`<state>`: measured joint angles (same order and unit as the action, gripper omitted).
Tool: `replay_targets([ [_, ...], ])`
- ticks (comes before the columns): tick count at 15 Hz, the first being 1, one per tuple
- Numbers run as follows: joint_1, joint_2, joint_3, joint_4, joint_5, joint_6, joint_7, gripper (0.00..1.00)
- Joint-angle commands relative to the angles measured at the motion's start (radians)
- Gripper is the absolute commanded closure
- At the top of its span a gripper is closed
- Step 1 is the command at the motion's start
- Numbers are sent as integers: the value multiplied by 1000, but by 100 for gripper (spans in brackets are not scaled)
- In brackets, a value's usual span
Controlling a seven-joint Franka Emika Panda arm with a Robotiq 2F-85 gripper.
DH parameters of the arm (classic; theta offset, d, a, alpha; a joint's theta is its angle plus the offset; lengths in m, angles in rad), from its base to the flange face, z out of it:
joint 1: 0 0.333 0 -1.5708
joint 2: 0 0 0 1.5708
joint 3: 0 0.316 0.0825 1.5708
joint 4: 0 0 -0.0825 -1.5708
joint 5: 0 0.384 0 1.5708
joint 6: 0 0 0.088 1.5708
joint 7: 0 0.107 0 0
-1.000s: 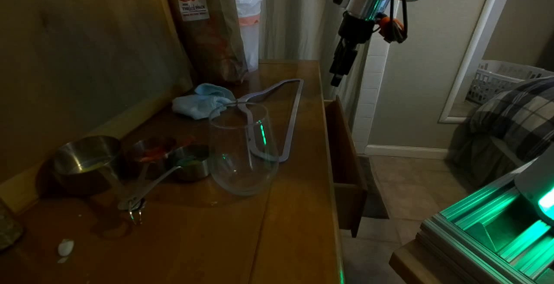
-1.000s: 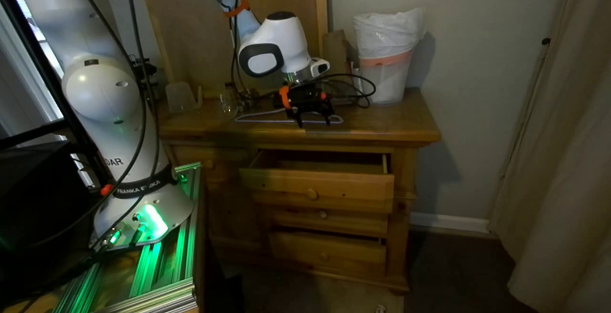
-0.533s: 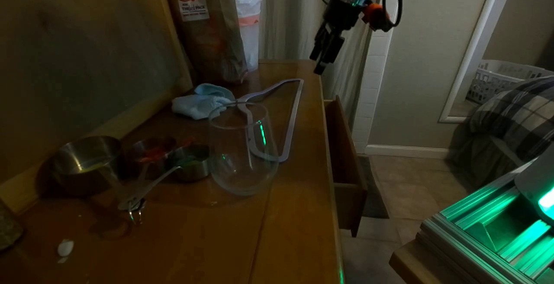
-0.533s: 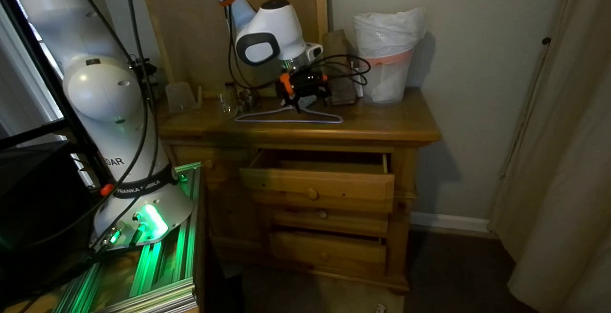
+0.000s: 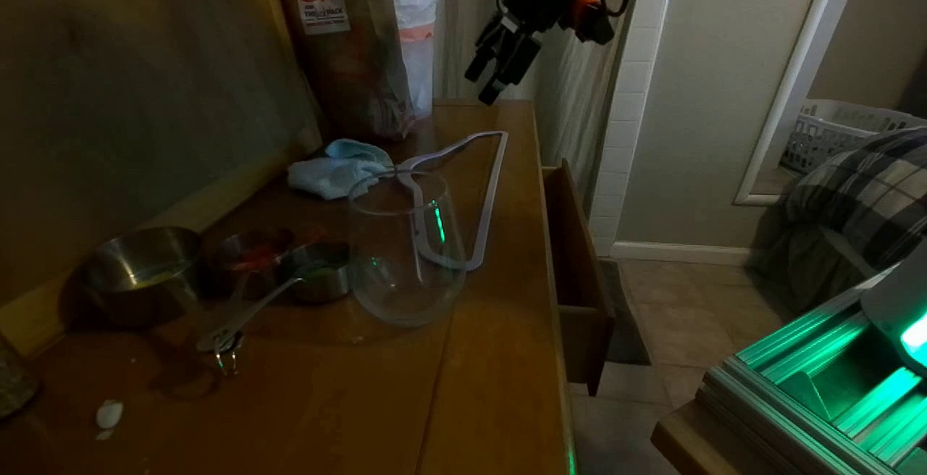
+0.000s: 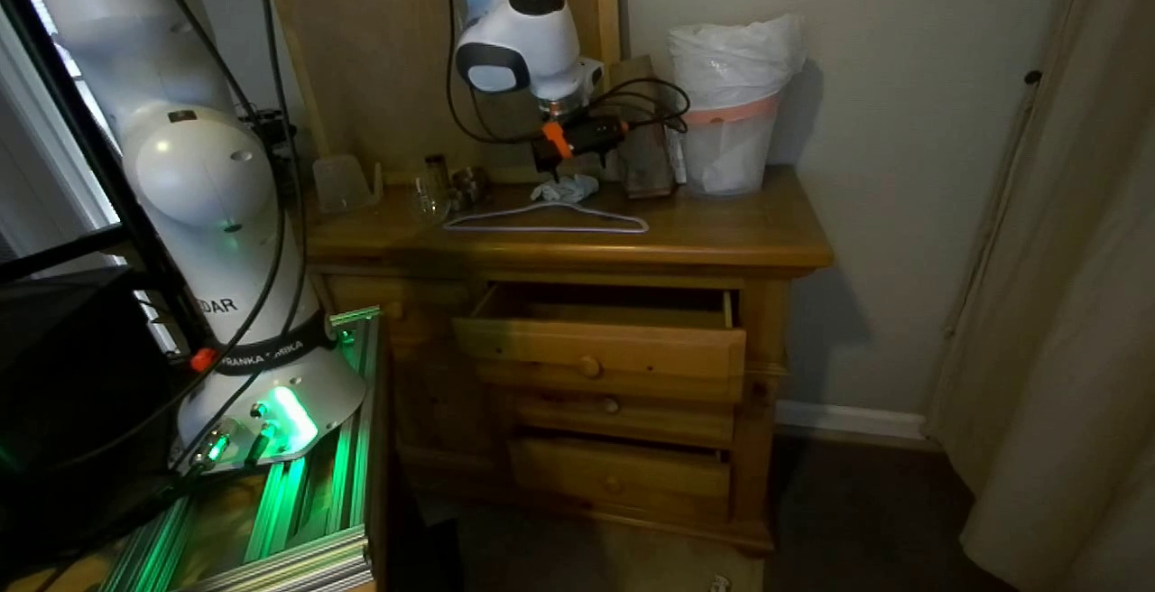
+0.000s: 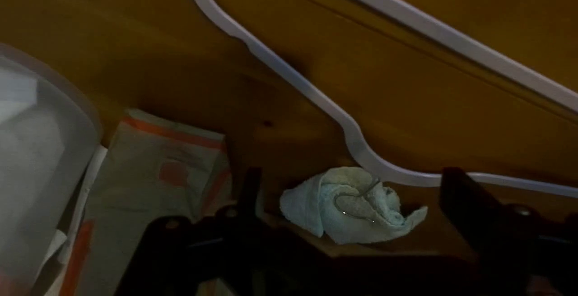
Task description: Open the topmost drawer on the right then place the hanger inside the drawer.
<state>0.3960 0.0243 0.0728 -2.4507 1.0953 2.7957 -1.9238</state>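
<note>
- The tool (image 5: 481, 82), jaws spread and holding nothing, swings in from beside the drawer (image 6: 645, 365) to above the dresser (image 6: 758, 226) top, higher in both exterior views; hanger (image 7: 307, 87) unmoved, flat on that top.
- Drawer open, unchanged: opening step reads done; pick-up likely next.
- Wrist view resolves a wire hook (image 7: 344, 213) over the blue cloth (image 7: 307, 201); both exterior views leave it unclear.
- In an exterior view a glass bowl (image 5: 405, 265) overlaps the hanger; wrist view omits it.
</note>
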Motion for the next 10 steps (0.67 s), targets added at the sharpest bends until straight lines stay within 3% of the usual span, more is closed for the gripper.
replay_targets([
  [1,-24,110,-13,86,122,-97,-197,0],
  [6,-44,253,-6,153,133,-182,-286,0],
  [7,-109,274,60,167,116,-185,-287,0],
  [10,-146,318,100,199,116,-195,-305,0],
])
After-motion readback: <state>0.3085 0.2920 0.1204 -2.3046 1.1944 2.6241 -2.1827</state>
